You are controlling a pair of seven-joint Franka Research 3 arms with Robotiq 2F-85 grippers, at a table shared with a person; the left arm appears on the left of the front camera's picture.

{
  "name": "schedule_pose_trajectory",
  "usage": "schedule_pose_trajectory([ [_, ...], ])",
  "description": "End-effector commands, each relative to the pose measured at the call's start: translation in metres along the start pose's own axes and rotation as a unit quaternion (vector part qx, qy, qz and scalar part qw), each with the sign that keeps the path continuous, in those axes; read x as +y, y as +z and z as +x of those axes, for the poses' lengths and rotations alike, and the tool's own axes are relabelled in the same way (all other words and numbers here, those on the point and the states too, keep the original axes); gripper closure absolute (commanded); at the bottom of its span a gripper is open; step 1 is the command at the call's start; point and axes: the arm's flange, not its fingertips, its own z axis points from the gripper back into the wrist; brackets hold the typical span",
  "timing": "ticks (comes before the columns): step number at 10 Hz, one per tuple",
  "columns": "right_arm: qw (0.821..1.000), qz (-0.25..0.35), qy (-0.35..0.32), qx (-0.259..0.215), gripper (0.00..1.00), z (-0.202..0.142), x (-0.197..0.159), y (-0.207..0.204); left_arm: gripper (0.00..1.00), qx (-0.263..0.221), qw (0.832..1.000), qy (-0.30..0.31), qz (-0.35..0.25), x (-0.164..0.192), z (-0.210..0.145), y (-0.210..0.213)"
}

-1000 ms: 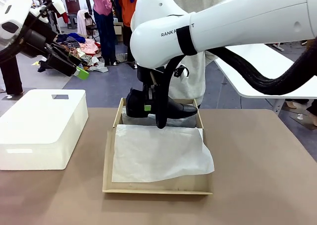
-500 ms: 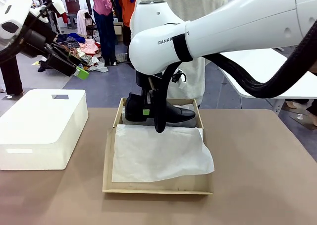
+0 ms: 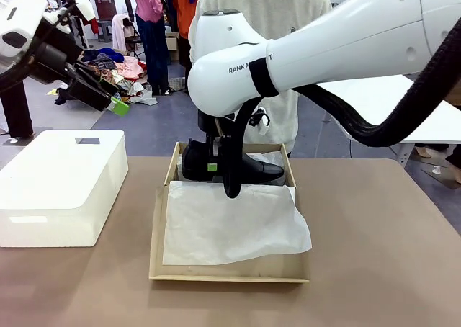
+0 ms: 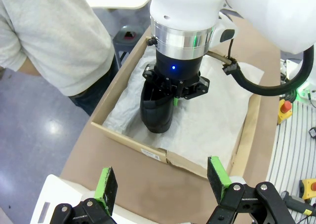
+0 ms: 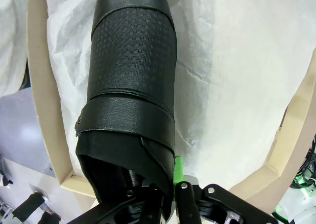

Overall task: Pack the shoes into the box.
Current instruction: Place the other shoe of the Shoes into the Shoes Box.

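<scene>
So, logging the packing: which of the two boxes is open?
The brown cardboard box lined with white tissue paper, mid-table; the white rectangular box at left is open too.

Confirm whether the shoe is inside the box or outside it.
Inside: the shoe is down between the box walls over tissue paper, with the right gripper shut on its heel end.

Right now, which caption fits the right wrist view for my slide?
Right gripper, shut on a black shoe, holds it over white tissue paper in the box.

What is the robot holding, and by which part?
The right pincer grips a black shoe by the rim of its opening, at the heel end. The left pincer is open and holds nothing.
</scene>
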Motion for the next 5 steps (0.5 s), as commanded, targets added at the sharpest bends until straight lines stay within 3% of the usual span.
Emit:
schedule_pose_trajectory([
  [1, 1.0, 0.023, -0.021, 0.002, 1.0, 0.0, -0.007, -0.006, 0.04, -0.005, 1.0, -0.006, -0.005, 0.002, -0.001, 0.0],
  [5, 0.999, 0.019, -0.03, -0.009, 1.0, -0.001, -0.007, -0.025, 0.04, -0.005, 1.0, -0.006, -0.005, 0.002, -0.001, 0.0],
])
